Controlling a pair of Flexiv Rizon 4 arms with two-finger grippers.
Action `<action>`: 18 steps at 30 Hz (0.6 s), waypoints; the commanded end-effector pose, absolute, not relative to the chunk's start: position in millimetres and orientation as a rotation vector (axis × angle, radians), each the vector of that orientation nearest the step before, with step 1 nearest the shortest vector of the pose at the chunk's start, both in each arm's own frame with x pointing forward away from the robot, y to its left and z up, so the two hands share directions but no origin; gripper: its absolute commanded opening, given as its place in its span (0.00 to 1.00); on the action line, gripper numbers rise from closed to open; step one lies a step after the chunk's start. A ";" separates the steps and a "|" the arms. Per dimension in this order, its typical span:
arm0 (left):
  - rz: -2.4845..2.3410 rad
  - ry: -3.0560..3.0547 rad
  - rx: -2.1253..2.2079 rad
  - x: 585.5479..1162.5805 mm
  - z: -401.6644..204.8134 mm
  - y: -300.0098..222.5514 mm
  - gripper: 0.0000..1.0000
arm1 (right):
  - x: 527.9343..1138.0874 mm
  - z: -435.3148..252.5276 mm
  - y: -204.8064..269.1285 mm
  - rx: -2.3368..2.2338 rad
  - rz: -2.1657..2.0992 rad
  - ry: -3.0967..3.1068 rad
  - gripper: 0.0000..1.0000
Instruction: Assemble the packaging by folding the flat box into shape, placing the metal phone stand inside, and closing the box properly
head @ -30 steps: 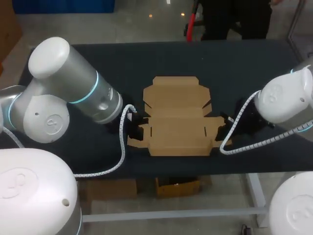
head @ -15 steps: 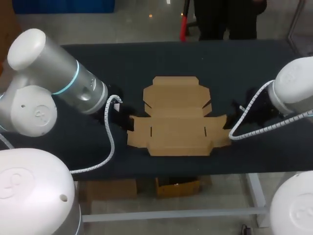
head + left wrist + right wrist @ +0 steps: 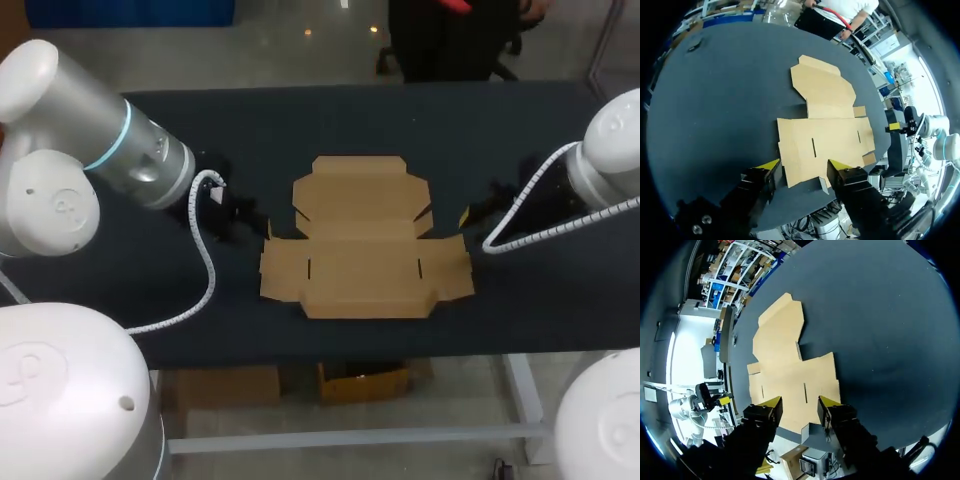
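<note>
A flat brown cardboard box blank (image 3: 365, 245) lies unfolded in the middle of the dark table (image 3: 300, 120), with its lid panel toward the far side. My left gripper (image 3: 238, 216) hovers just off the blank's left flap. In the left wrist view it (image 3: 805, 167) is open, with the blank (image 3: 825, 130) ahead of its yellow tips. My right gripper (image 3: 476, 212) sits off the right flap. The right wrist view shows it (image 3: 799, 405) open over the blank's (image 3: 790, 370) edge. Neither touches the cardboard. No metal phone stand is in view.
White coiled cables (image 3: 205, 270) (image 3: 525, 215) hang from both wrists above the table. The blank's near edge lies close to the table's front edge (image 3: 360, 350). Bare dark surface stretches behind the blank and to both sides.
Both grippers were shut at the blank's side flaps a second ago. They have opened and drawn back outward, left arm leftward and right arm rightward. The blank now lies flat.
</note>
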State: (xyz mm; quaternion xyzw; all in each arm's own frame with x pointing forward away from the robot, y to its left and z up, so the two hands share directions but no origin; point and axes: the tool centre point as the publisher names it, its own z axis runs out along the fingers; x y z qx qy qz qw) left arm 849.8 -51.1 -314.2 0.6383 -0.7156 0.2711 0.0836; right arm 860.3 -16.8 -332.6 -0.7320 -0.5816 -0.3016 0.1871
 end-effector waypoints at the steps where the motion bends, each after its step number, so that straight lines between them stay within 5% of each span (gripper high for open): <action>1: 0.804 -2.138 1.881 865.1 -316.2 -49.2 1.00 | 874.5 -333.8 -22.8 -1.902 -0.948 -1.573 0.45; 5: 0.814 -2.147 1.864 872.9 -314.2 -46.8 1.00 | 888.1 -334.0 -25.7 -1.861 -0.960 -1.590 0.53; 10: 0.817 -2.155 1.839 883.2 -309.3 -44.0 1.00 | 900.7 -335.9 -28.0 -1.827 -0.969 -1.615 0.98; 18: 0.818 -2.160 1.792 894.2 -304.1 -37.2 1.00 | 909.8 -337.8 -32.5 -1.727 -0.997 -1.670 1.00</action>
